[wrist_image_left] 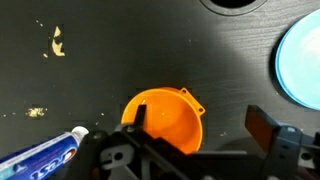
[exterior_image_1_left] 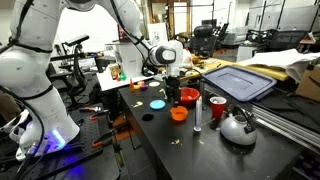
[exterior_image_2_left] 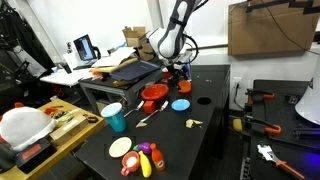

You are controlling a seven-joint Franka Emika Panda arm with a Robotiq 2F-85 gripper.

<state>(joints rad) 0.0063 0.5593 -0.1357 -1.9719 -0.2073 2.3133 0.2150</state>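
Observation:
A small orange cup [wrist_image_left: 165, 120] with a little tab on its rim sits upright on the black table [wrist_image_left: 120, 60]. My gripper [wrist_image_left: 200, 122] hangs just above it, open. In the wrist view one finger [wrist_image_left: 140, 115] overlaps the cup's left rim and the other finger [wrist_image_left: 262, 125] stands well clear to its right, so nothing is gripped. Both exterior views show the gripper [exterior_image_1_left: 172, 95] [exterior_image_2_left: 178, 72] pointing down at a slight tilt over the orange cup [exterior_image_1_left: 178, 114] [exterior_image_2_left: 184, 86].
A light blue plate [wrist_image_left: 300, 60] [exterior_image_1_left: 157, 103] lies close by, and a blue-and-white tube [wrist_image_left: 45, 155] stands beside the cup. A red bowl [exterior_image_1_left: 189, 96], red cup [exterior_image_1_left: 217, 107], metal kettle [exterior_image_1_left: 238, 127] and blue tray [exterior_image_1_left: 240, 80] stand around. Crumbs [wrist_image_left: 57, 42] dot the table.

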